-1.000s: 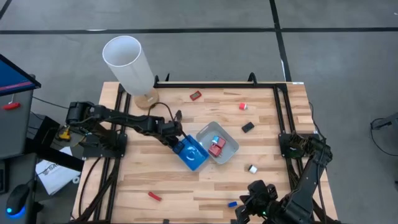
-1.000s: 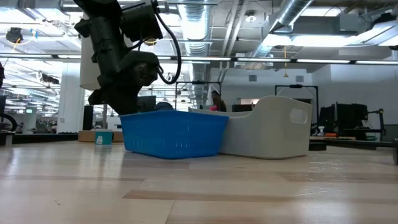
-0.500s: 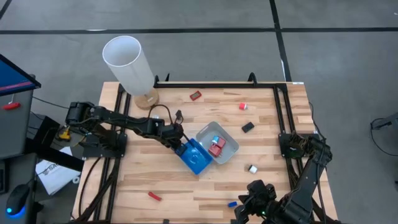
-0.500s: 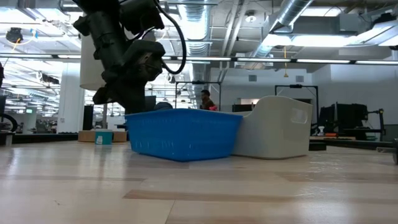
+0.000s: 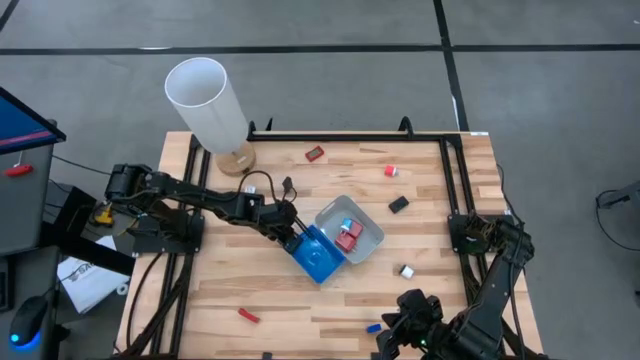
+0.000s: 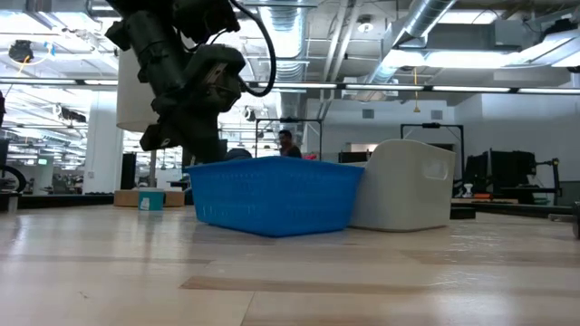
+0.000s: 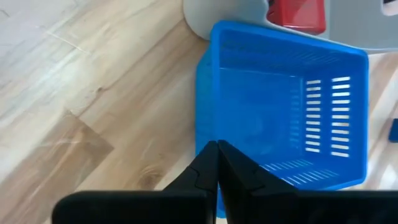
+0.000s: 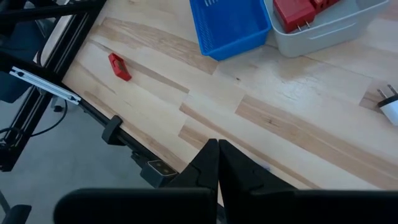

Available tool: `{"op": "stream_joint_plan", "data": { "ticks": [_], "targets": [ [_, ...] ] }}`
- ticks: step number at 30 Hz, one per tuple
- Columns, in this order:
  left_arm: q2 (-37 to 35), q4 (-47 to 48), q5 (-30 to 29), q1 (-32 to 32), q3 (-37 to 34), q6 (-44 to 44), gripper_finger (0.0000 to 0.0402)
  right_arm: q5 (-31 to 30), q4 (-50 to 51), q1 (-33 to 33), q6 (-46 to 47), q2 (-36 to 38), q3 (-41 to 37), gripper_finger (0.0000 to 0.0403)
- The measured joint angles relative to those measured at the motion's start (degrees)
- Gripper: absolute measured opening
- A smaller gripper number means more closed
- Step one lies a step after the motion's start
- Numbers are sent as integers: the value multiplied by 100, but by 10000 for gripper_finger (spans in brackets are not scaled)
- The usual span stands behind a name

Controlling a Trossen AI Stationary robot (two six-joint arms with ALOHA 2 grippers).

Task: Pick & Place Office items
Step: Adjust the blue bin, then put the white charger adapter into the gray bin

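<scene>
Blue tray (image 5: 316, 257) shoved right against grey tray (image 5: 368, 230) by left pincer (image 5: 291, 233), fingers closed and empty; right pincer (image 8: 217, 163) closed, parked; office items (image 5: 314, 153) still scattered on table (image 5: 440, 190).

Two arms, matte black, chunky rounded joint housings joined by slimmer links. Left arm (image 5: 200, 198): loose black cable looping over its forearm and wrist, small yellow patch at its base. Right arm (image 5: 495, 270): bulky black joints, tiny green light near its wrist. Fingers (image 7: 208, 168) of each gripper: dark, flat, tapering to narrow tips, mounted on wide black crossbar.
</scene>
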State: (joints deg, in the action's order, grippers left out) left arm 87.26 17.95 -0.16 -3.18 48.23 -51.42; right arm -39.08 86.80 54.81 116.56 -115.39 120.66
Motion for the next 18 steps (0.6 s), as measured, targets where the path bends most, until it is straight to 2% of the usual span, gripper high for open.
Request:
{"op": "stream_joint_plan", "data": {
  "ticks": [10,14,18],
  "targets": [
    [0,-112,0,-49,2,40,0,-1,-7,-14,-14,0,0,1],
    [-106,-34,94,-50,2,597,5,-1,-9,-14,-58,0,0,1],
    [-484,12,260,-50,4,1033,31,6,-2,-14,-147,-2,1,1]
  ]
}}
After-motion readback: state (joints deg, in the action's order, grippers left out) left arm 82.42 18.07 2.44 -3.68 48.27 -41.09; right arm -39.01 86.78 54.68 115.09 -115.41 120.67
